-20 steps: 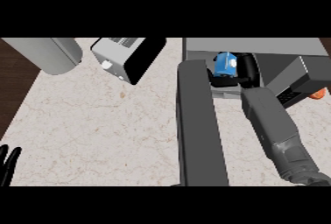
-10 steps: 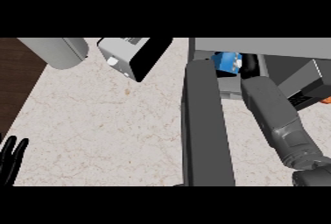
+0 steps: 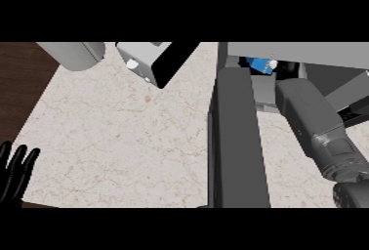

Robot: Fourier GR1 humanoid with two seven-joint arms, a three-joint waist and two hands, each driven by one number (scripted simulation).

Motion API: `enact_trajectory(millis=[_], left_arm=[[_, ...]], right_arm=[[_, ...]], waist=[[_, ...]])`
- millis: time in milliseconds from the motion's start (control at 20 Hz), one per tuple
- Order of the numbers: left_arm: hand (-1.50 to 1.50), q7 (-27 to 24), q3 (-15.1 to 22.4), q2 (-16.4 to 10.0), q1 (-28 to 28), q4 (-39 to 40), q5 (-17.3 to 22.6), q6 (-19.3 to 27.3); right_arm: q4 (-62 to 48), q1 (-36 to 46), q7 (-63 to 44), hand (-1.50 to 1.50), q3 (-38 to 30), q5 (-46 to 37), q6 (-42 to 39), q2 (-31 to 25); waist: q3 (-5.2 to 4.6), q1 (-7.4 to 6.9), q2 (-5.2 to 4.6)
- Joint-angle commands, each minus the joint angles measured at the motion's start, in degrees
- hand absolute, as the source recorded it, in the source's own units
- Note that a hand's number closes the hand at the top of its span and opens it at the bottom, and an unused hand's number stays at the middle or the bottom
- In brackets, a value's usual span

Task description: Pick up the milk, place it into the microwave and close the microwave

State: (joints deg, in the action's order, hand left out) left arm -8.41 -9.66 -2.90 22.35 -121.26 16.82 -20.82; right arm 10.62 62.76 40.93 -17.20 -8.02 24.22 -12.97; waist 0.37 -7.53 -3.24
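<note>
Pale marble counter point(image 3: 122, 136) fills the view. The grey microwave point(image 3: 302, 51) sits at one o'clock, its dark door point(image 3: 238, 141) open toward five. The right forearm point(image 3: 310, 117) runs inside, where the right hand point(image 3: 288, 68) shows black beside the blue milk carton point(image 3: 259, 64). Its grip cannot be told, and the carton's print is unreadable. A silver-and-black appliance point(image 3: 155, 61) stands at twelve. The left hand point(image 3: 14, 173) rests at eight, fingers straight and apart.
</note>
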Motion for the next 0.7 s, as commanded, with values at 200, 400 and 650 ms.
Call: enact_trajectory(millis=[200, 400, 650], left_arm=[[-1.5, 0.9, 1.6, -0.4, -2.0, -1.1, -3.8, 1.0], [-1.5, 0.4, 2.1, -0.5, -2.7, 0.1, -5.1, 0.8], [-1.5, 1.3, 3.8, -0.3, -4.7, 1.0, -6.6, 1.3]], right_arm=[[-3.8, 2.1, -2.1, -1.5, 3.7, -5.8, 14.7, -2.7], [-4.5, 2.3, -2.1, -1.5, 3.6, -6.1, 17.8, -2.0], [-7.1, 3.8, -6.3, -1.5, 3.8, -6.3, 15.1, -0.9]], waist=[[-0.19, -2.27, -1.14], [-0.13, -3.31, -1.65], [-0.02, -3.16, -1.81]])
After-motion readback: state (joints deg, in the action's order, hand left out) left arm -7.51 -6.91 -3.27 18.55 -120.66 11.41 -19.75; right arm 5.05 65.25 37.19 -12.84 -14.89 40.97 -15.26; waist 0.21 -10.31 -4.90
